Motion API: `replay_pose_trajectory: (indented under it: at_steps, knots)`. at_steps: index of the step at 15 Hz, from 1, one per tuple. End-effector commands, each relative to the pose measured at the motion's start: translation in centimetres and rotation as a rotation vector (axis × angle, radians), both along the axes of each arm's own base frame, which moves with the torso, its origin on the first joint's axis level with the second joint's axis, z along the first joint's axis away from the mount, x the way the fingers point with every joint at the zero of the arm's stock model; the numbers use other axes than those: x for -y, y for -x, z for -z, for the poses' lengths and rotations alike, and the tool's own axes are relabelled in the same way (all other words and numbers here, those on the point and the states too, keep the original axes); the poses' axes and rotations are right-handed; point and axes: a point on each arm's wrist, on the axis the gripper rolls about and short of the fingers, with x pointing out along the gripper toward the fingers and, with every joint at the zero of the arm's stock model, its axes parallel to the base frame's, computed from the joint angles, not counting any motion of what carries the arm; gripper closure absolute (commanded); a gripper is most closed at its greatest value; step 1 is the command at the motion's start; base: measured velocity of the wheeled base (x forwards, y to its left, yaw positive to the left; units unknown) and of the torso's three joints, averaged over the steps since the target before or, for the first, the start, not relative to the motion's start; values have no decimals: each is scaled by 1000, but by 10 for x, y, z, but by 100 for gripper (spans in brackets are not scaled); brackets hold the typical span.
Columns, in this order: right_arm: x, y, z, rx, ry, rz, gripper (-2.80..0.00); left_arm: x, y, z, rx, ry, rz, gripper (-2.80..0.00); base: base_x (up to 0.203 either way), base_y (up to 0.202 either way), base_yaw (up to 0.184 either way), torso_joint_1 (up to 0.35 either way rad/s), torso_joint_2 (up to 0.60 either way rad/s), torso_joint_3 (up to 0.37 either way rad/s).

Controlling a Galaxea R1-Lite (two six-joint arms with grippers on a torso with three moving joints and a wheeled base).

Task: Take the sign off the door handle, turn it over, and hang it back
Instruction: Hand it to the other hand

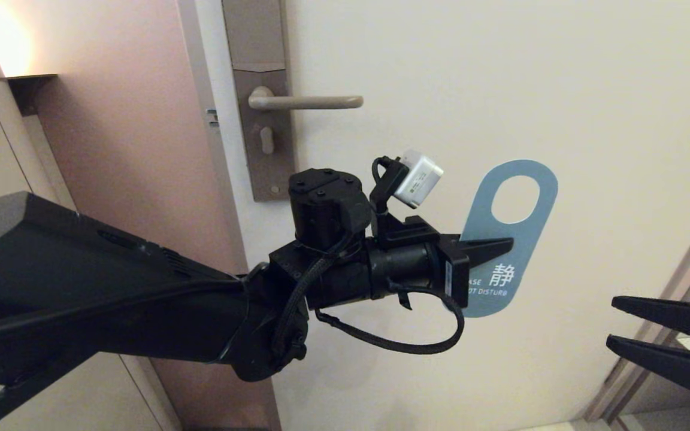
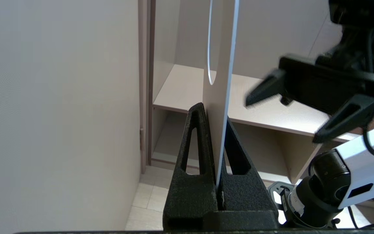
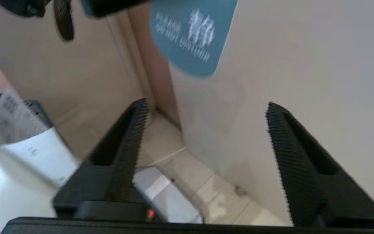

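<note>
A pale door (image 1: pixel 501 78) fills most of the head view, with the door handle (image 1: pixel 306 102) bare at upper centre on its tall brown plate (image 1: pixel 264 120): the sign is off it and not yet hung back. The left arm (image 1: pixel 111 299) reaches in from the lower left of the frame, and its claw (image 1: pixel 489 248), at the centre, is clamped tight on the sign (image 1: pixel 510 233), pinching the card across its middle. The blue face with the white "do not disturb" lettering shows to the head camera, the oval hole uppermost and the card leaning a little to the right, below and to the right of the handle and well apart from it. In the left wrist view the card (image 2: pixel 221 107) stands edge-on between the two closed fingers (image 2: pixel 195 152). The right claw (image 1: pixel 656 335) sits at the lower right edge of the head view, its jaws spread wide and holding nothing; its own camera shows the card's lower end (image 3: pixel 193 39) at the top of the frame, beyond the parted fingers (image 3: pixel 128 143). By the look of it the turning-over is still under way, and a handover is the step in hand: the next move calls for bringing the open right claw to the card's lower end and taking hold of it there.
</note>
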Motion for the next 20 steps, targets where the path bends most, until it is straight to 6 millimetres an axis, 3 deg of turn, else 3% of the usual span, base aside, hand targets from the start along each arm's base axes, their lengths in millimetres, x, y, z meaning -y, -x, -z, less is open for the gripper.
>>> replay_pose_trajectory:
  at_steps: [1,8,14,20]
  knots:
    - [0,-10,3,-18,-1,-5,-280,0,0,1,1,2,3,0,0,0,0,0,0,0]
    - [-16,-17,6,-37,1,-117,-280,11,3,-9,-10,97,36,0,0,0,0,0,0,0]
    - [-22,-40,-4,-40,-1,-138,-280,22,18,-15,-4,117,81,0,0,0,0,0,0,0]
    - [-27,-45,-5,-47,-3,-162,-280,24,19,-25,-26,148,86,0,0,0,0,0,0,0]
